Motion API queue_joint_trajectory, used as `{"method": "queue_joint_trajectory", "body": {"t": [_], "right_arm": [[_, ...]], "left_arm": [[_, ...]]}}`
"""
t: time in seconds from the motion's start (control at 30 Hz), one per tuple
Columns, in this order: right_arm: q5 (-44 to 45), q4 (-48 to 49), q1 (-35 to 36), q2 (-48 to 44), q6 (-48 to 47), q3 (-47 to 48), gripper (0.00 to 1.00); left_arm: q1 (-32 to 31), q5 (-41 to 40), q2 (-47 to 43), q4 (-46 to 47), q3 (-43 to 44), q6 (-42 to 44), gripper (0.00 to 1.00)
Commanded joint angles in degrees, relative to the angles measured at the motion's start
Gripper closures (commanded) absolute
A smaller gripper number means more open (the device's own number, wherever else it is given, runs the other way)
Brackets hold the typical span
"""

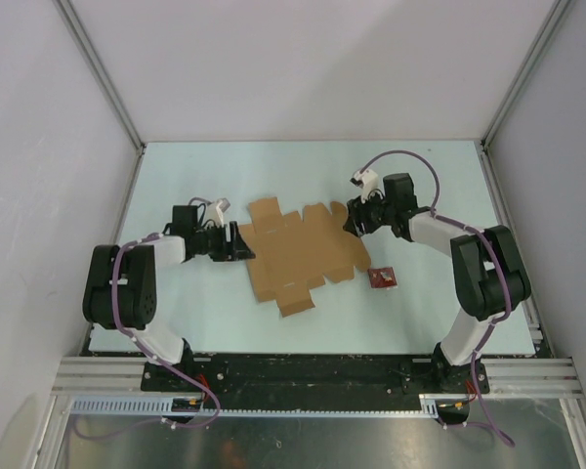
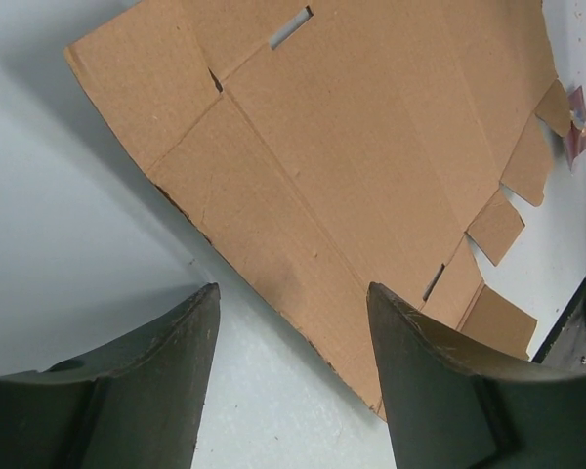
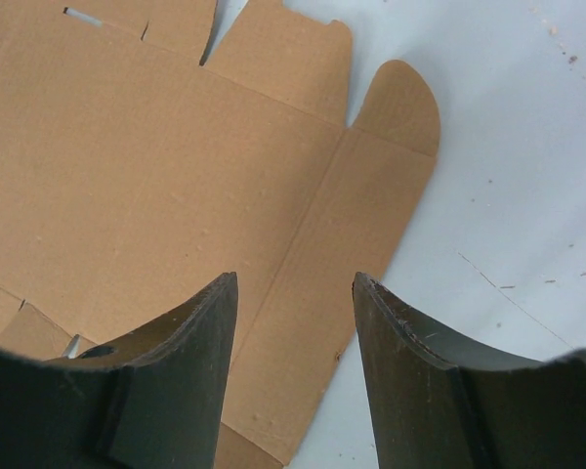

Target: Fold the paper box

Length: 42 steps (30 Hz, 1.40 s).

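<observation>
Paper box [image 1: 298, 256]: flat, unfolded, on the table [image 1: 205, 176] between both arms. Left gripper [image 2: 293, 293] at its left edge, jaws apart, grasping nothing. Right gripper [image 3: 295, 278] over its right flap, likewise released. Red packet [image 1: 382, 278] just beside.

The paper box [image 1: 298, 256] is plain brown all over, with no print or pattern on it. The bench [image 1: 420, 176] is a very pale blue-green. The small square packet [image 1: 382, 278] is dark red. The left gripper [image 1: 242, 244] and the right gripper [image 1: 350, 217] are black. The left arm [image 1: 127, 283] and the right arm [image 1: 488, 269] are black with white parts. The cable [image 1: 402, 153] is purple. The walls [image 1: 303, 68] are light grey.
</observation>
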Motion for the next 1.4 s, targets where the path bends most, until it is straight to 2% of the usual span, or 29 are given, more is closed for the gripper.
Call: {"method": "queue_joint_trajectory", "body": {"t": [0.0,0.6,0.93,1.0,1.37], "right_arm": [[-1.1,0.8,0.7,-0.4,-0.4,2.3,0.44],[-1.3,-1.0,1.5,0.7,1.4,3.2,0.45],[-1.6,-2.0,1.8,1.9,1.8,4.4,0.45],[-1.6,-2.1,1.9,2.0,1.8,4.5,0.46],[-1.7,-2.0,1.8,2.0,1.6,4.5,0.46]], "left_arm": [[0.3,2.3,1.6,0.0,1.9,-0.7,0.34],[-1.8,-1.7,7.7,0.1,5.7,-4.1,0.34],[-2.9,-1.7,9.4,0.1,7.0,-4.2,0.54],[-2.9,-1.4,9.5,0.1,7.5,-4.4,0.55],[-3.0,-2.9,9.1,0.7,9.1,-4.6,0.80]]}}
